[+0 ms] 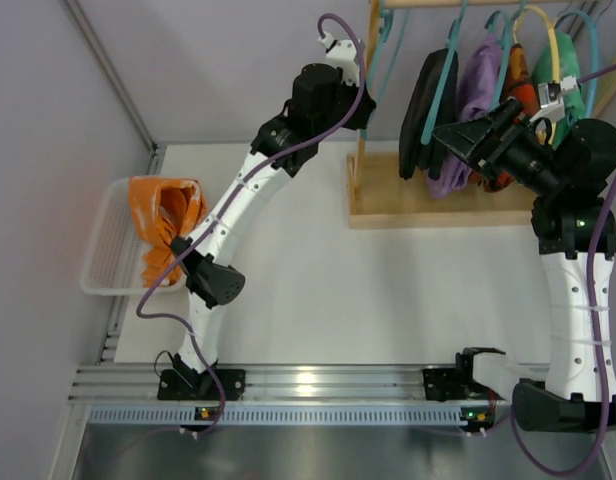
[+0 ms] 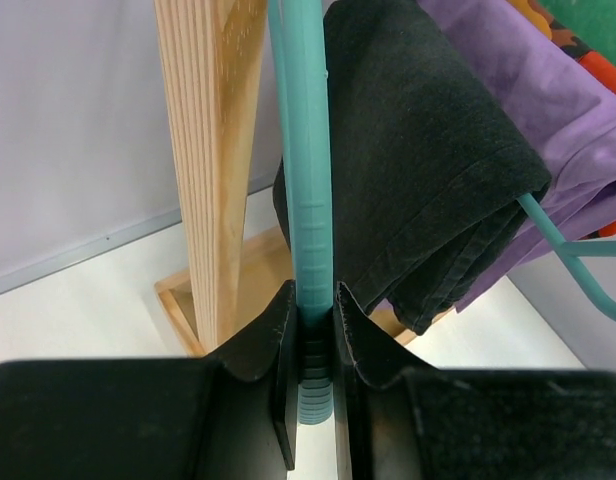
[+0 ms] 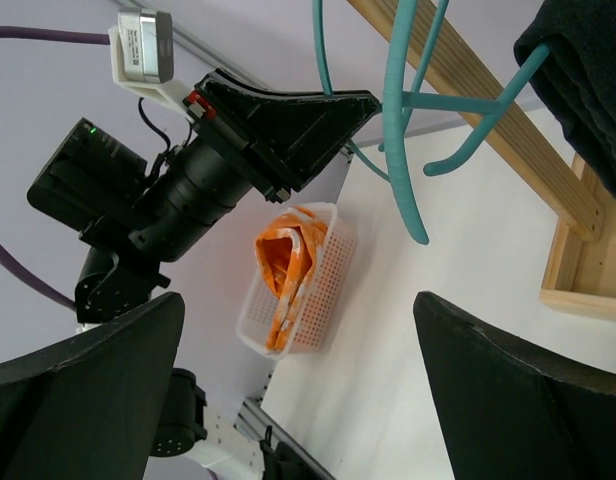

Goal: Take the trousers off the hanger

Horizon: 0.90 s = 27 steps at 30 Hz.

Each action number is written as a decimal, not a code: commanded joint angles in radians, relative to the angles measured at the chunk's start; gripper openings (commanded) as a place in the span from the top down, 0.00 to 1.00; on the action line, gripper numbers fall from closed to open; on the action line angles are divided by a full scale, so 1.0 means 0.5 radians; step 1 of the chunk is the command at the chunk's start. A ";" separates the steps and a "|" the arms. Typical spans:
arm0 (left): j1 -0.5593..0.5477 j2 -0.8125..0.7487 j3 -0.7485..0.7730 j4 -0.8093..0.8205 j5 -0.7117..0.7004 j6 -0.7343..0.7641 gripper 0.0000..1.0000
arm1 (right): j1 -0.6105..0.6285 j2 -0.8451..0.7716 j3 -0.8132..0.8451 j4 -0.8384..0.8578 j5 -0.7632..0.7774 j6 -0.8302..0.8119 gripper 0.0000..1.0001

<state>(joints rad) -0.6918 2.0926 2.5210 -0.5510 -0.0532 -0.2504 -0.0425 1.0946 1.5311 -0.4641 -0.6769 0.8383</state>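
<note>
Left wrist view: left gripper [image 2: 315, 310] clamped tight on teal hanger [image 2: 303, 150]. Black trousers [image 2: 418, 150] hang folded just right of it, on the wooden rack [image 1: 428, 205] at far right. Right gripper [image 3: 298, 320] wide open, empty. Hanger secured; pulling the trousers off not yet done.

Rack [image 1: 438, 210] stands far right on your counter [image 1: 318, 290]. Basket [image 1: 103, 250] sits at the counter's left edge, cloth [image 1: 163, 225] in it. On the rack, trousers [image 1: 426, 110] hang leftmost, other garments [image 1: 478, 90] to their right. Your left tool [image 2: 313, 300] straddles a hanger [image 2: 306, 200] between the rack post [image 2: 213, 160] and the trousers. Your right tool [image 1: 443, 135] sits in front of the garments.
</note>
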 commanded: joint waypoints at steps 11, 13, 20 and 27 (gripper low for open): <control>0.046 -0.249 -0.182 0.179 0.073 -0.140 0.47 | -0.028 -0.081 0.052 0.017 0.013 -0.185 0.01; 0.046 -0.334 -0.216 0.182 0.076 -0.140 0.40 | -0.032 -0.094 0.049 0.020 0.025 -0.204 0.01; 0.046 -0.614 -0.360 0.212 0.192 -0.097 0.21 | -0.028 -0.128 0.104 -0.096 0.105 -0.430 0.01; 0.049 -1.028 -0.786 0.304 0.330 -0.058 0.01 | -0.035 0.041 0.411 -0.532 0.145 -0.738 0.00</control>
<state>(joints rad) -0.6701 1.6505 2.1876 -0.4625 0.0647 -0.2928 -0.0437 1.0931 1.6627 -0.6167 -0.6292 0.5728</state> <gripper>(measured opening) 0.985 0.993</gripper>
